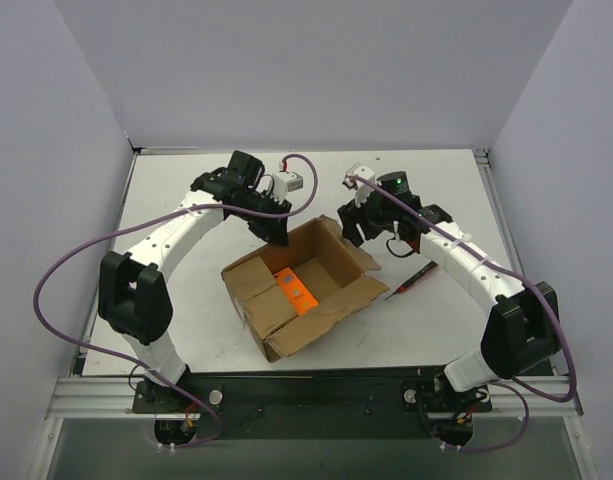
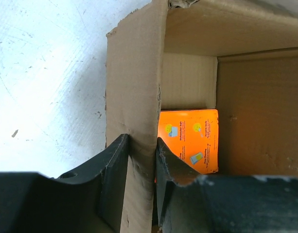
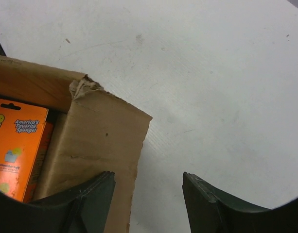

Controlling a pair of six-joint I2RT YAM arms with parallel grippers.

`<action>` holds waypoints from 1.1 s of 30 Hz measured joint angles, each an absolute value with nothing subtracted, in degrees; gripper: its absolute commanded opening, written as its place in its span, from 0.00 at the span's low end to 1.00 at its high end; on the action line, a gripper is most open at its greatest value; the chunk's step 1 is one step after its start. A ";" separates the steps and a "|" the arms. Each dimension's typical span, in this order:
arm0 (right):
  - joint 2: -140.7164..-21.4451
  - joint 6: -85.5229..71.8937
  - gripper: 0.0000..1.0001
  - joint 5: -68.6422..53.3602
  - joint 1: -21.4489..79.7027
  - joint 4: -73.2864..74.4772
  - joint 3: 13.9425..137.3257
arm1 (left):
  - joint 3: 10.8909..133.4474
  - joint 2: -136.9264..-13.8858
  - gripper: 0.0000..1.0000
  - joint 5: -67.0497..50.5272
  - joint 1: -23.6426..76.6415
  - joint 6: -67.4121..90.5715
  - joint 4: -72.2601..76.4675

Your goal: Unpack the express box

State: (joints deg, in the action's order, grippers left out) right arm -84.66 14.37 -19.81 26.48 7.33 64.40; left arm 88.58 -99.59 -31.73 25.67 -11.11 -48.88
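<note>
Item: express box point(image 1: 331, 302), brown corrugated, flaps open, set skewed near the middle of the bench point(image 1: 406, 335); one corner points to the far side, and its longer side appears to run from near-left to far-right. Contents: one orange packet point(image 1: 296, 290), flat on the box floor, printed face up; both wrist views show it to you. Left hand point(image 2: 139, 179): clamped on the upright far-left wall of the box point(image 2: 134, 87), one finger outside and one inside, cardboard pinched between; the packet point(image 2: 190, 141) lies ahead of it, down inside. Right hand point(image 3: 149, 206): fingers apart, holding nothing; it hovers at the far-right corner, one finger above the spread flap of the box point(image 3: 100, 141), the other above bare bench; the packet point(image 3: 17, 145) lies to its inner side, toward the left arm. Loose item: a slim red-and-black tool point(image 1: 411, 283) on the bench, just right of the box, apart from it. Note for you: with the left hand on the wall, the right is the free one; reaching the packet likely means going inward over the flap, then down.
</note>
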 measured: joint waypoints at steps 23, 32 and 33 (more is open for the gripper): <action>-85.80 20.43 0.48 -24.80 40.56 12.23 77.36 | 105.49 -109.06 0.08 -21.17 24.62 -4.23 -46.70; -94.70 23.22 0.45 -22.92 40.45 12.25 76.49 | 105.49 -111.53 0.03 -21.85 24.58 -0.34 -46.37; -95.22 23.05 0.44 -23.14 40.42 12.29 76.49 | 105.49 -111.66 0.02 -21.85 24.53 -0.10 -46.33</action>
